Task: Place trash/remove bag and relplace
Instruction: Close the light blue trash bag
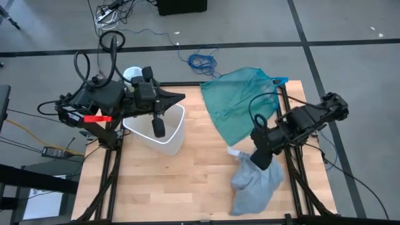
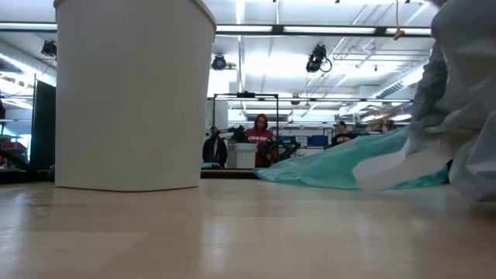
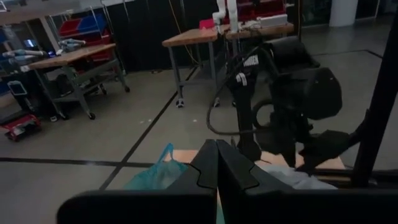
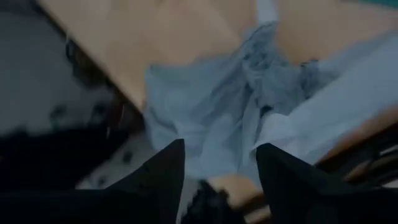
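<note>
A white bin point(image 1: 164, 131) stands on its base at the table's left, seen large in the low view point(image 2: 132, 93). My left gripper point(image 1: 182, 96) hangs shut and level above the bin's far rim, its fingertips meeting point(image 3: 216, 167). The pale grey bag point(image 1: 255, 184) lies slumped on the table at the near right point(image 4: 217, 118) point(image 2: 465, 93). My right gripper point(image 1: 261, 157) hangs over its bunched top, pointing steeply down, with its fingers apart point(image 4: 217, 180). A white drawstring sticks out from the bag's top. A teal bag point(image 1: 240, 103) lies spread at the far right.
The teal bag's edge point(image 2: 333, 167) lies flat between the bin and the grey bag. Bare wood shows at the table's near middle point(image 1: 187, 187). A blue cable coil point(image 1: 201, 61) lies on the floor past the far edge. People point(image 2: 260, 139) stand in the room behind.
</note>
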You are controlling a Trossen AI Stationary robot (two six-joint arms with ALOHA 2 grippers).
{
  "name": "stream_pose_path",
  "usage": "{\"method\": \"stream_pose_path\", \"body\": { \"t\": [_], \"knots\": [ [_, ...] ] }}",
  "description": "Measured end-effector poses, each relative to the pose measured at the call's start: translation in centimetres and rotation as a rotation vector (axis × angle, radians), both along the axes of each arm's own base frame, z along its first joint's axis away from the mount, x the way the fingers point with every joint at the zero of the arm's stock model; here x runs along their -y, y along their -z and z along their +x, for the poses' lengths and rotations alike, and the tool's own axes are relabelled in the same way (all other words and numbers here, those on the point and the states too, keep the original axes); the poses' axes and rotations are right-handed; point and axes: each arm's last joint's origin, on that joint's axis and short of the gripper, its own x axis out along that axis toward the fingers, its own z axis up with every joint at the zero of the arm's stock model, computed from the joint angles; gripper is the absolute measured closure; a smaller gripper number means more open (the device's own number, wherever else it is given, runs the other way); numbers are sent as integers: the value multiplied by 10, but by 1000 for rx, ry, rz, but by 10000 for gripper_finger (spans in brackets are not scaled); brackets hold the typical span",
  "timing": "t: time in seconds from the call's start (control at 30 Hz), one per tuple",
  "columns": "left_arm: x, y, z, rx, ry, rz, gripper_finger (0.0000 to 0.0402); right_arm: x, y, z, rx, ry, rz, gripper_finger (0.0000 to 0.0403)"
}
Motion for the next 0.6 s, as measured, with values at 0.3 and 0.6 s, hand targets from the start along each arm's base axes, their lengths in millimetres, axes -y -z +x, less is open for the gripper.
{"method": "stream_pose_path", "body": {
  "t": [0.3, 0.6],
  "knots": [
    [0, 1, 0, -8, 0, 2, 396, 32, 16, 15, 74, 329, -312, 265],
    [1, 3, 0, -17, -3, -44, 396, 57, 44, 24, -201, 358, 9, 278]
  ]
}}
